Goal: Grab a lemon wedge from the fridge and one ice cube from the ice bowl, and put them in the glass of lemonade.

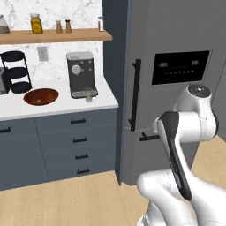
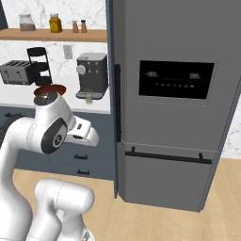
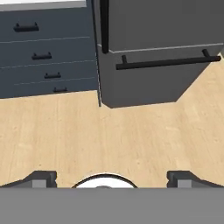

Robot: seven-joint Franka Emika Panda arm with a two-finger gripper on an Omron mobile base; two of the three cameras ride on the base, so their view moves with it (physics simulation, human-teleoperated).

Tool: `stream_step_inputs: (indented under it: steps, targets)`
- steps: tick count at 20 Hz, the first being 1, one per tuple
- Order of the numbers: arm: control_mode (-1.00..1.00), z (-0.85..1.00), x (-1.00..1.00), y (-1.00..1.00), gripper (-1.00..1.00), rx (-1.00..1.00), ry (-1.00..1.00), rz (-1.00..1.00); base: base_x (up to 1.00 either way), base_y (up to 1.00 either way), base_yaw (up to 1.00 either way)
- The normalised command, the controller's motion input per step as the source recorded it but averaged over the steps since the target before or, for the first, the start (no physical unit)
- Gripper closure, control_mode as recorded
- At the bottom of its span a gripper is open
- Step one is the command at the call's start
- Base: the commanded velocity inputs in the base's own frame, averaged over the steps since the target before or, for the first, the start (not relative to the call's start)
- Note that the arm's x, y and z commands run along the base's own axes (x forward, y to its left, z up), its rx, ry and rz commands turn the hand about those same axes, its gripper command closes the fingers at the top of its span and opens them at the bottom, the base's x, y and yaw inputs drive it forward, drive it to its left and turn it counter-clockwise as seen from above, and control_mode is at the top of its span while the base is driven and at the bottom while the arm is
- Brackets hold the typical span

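Note:
The fridge (image 1: 176,88) stands shut at the right, tall and grey, with a black display panel and long black bar handles; the right base view shows the fridge (image 2: 174,103) head-on. The lemon wedge is hidden behind its doors. The reddish-brown ice bowl (image 1: 40,96) lies on the white counter; no ice cube can be made out in it. The glass of lemonade (image 1: 89,96) stands at the foot of the coffee machine. My gripper (image 3: 111,179) is open and holds nothing. It hangs over the wooden floor, short of the fridge's lower drawer (image 3: 168,62).
A grey coffee machine (image 1: 81,74) and a black three-tier rack (image 1: 16,71) stand on the counter, and a toaster (image 2: 19,72) sits at its left. Spice jars line the wooden shelf (image 1: 57,35). Dark blue drawers (image 1: 75,141) lie below the counter.

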Motion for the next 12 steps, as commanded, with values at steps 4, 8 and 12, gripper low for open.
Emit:
stream_step_inputs:
  steps: [4,8,12]
  targets:
    - [-1.00,0.00,1.00,0.16,-1.00,0.00,-0.05,-0.03,0.00,0.00,0.00]
    - [-1.00,0.00,1.00,0.00,-1.00,0.00,-0.03,-0.02,0.00,0.00,0.00]
    - [-1.00,0.00,0.98,-0.09,-1.00,0.00,-0.11,0.00,0.00,0.00,0.00]
